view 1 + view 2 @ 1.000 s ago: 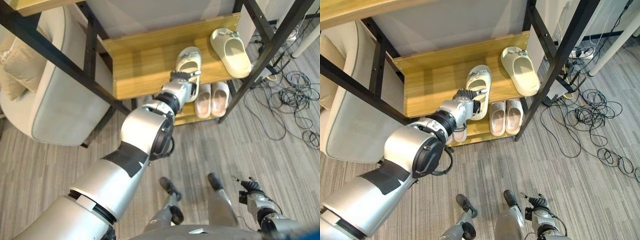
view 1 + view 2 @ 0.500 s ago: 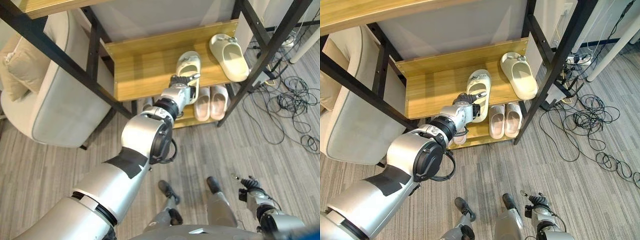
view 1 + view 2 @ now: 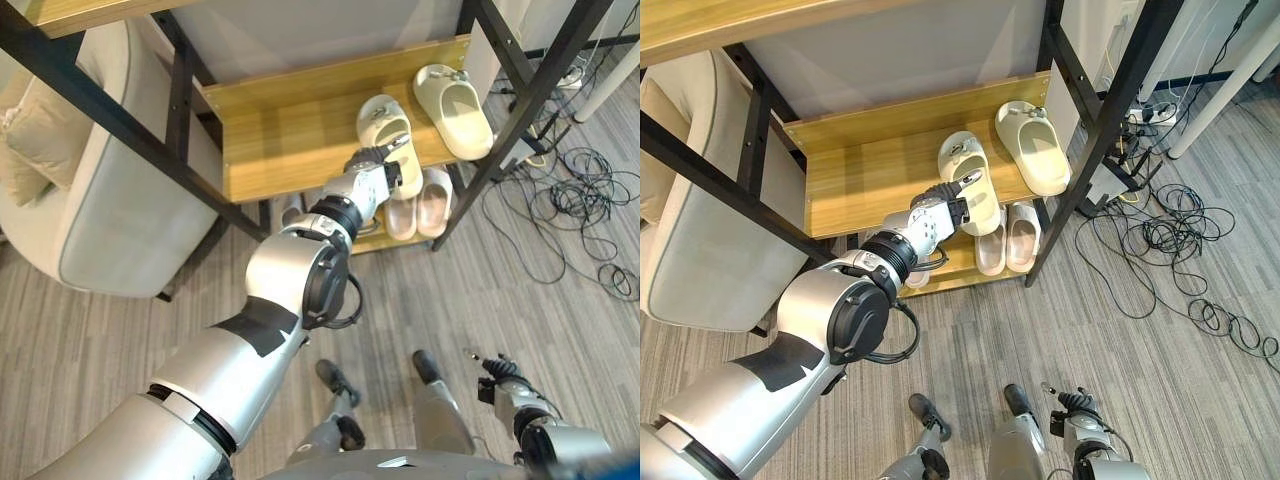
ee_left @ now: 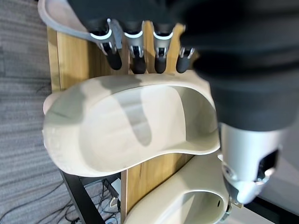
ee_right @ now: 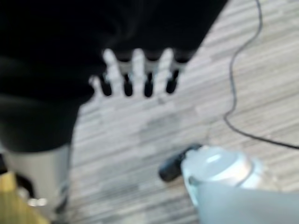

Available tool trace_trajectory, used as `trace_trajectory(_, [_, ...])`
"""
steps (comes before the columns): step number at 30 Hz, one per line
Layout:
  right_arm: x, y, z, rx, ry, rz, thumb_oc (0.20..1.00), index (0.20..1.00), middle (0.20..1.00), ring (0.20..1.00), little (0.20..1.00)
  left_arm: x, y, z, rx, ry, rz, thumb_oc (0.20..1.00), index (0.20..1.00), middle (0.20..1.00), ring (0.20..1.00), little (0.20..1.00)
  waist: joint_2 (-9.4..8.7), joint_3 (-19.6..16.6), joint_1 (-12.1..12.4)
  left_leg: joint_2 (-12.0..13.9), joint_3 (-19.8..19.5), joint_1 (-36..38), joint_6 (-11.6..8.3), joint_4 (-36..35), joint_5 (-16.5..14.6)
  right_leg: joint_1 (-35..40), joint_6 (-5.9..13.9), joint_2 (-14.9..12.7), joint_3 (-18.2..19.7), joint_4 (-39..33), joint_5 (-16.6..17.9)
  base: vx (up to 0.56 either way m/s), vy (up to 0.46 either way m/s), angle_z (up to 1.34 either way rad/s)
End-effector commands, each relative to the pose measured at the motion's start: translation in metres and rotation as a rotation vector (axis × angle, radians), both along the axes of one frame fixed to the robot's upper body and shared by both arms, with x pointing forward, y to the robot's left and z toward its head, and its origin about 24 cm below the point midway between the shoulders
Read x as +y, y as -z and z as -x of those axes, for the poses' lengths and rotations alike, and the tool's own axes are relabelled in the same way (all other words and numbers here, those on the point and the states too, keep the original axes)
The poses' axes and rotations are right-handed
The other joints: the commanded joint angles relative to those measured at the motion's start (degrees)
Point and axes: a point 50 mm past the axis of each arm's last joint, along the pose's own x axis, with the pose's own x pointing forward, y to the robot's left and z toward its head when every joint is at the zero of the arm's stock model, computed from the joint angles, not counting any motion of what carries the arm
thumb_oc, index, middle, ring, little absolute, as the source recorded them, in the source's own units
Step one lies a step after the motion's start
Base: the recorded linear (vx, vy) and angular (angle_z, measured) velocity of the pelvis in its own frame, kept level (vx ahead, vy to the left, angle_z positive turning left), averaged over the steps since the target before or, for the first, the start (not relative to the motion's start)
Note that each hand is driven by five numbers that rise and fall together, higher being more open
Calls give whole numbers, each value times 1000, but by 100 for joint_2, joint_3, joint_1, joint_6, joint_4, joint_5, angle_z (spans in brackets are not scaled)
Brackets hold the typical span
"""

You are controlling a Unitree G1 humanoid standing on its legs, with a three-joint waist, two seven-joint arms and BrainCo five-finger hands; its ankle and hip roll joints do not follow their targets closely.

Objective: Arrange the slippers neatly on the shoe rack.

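**Second slipper being set beside its mate on the shoe rack's wooden shelf**

The landmark is the wooden shelf [image 3: 290, 130] of a black-framed shoe rack [image 3: 100, 90], seen from above. Left of the rack stands a pale upholstered armchair [image 3: 110, 220]. The left half of the shelf is bare wood.

Near the middle of the shelf, at its front edge, the robot's left hand [image 3: 378, 172] pushes a cream slipper [image 3: 392, 140] from its left side. In the left wrist view, the fingertips are outside one side wall of the cream slipper [image 4: 126, 126] and the thumb [image 4: 243, 186] is clear of the opposite side, so the hand does not pinch it. The slipper lies sole down on the wood, toe towards the back, slightly angled.

Just right of it, at the shelf's right end, lies a second cream slipper [image 3: 455, 95], apart from the first and angled a little differently. Below the shelf's front edge, on a lower shelf, a pair of pinkish slippers [image 3: 418, 205] rests side by side.

The right hand [image 3: 498, 380] hangs low, well away from the rack, with straight, relaxed fingers holding nothing.

Judging from this, both cream slippers are on the shelf. What seems left is squaring the pushed one parallel with its mate, closing the gap, and moving the hand away.
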Motion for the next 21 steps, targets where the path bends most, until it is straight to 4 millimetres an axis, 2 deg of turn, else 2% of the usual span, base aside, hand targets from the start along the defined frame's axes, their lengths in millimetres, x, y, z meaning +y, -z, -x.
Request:
trace_trajectory(1, [-38,-33,-33,-94,40,98,1000,1000,1000,1000,1000,-58,-40,19,-16,140,201,1000,1000,1000,1000,1000,460,768,-109,-334,25,1303,-434,54,-855,177,-397,397,294,-393,205,20,4,-8])
trace_trajectory(2, [-38,-34,-33,-90,36,101,1000,1000,1000,1000,1000,-58,-47,18,-34,133,218,1000,1000,1000,1000,1000,450,790,-137,-331,42,1299,-435,54,-855,155,-394,405,312,-380,209,14,-1,-8])
trace_trajectory(7, [-39,-35,-35,-89,32,109,1000,1000,1000,1000,1000,-59,-56,17,-61,130,242,1000,1000,1000,1000,1000,434,817,-171,-320,69,1283,-440,54,-850,105,-393,423,343,-353,211,10,-1,-4])
trace_trajectory(9, [-41,-37,-37,-88,27,120,1000,1000,1000,1000,1000,-60,-67,17,-94,124,266,1000,1000,1000,1000,1000,423,834,-202,-313,86,1248,-442,54,-848,70,-400,435,358,-333,202,0,0,0])
trace_trajectory(13, [-41,-37,-37,-83,23,121,1000,1000,1000,1000,1000,-56,-74,15,-132,106,235,1000,1000,1000,1000,1000,427,823,-202,-315,79,1217,-436,54,-853,41,-418,461,372,-318,204,0,0,0])
trace_trajectory(16, [-41,-36,-35,-81,29,119,1000,1000,1000,1000,1000,-52,-77,13,-161,91,186,1000,1000,1000,1000,1000,422,790,-193,-308,82,1199,-442,54,-854,31,-420,457,362,-326,220,10,-2,0])
trace_trajectory(21, [-39,-32,-30,-72,30,109,1000,1000,1000,1000,1000,-39,-70,7,-194,65,62,1000,1000,1000,1000,1000,423,711,-157,-309,51,1200,-450,54,-855,53,-415,450,328,-341,232,21,-3,0])
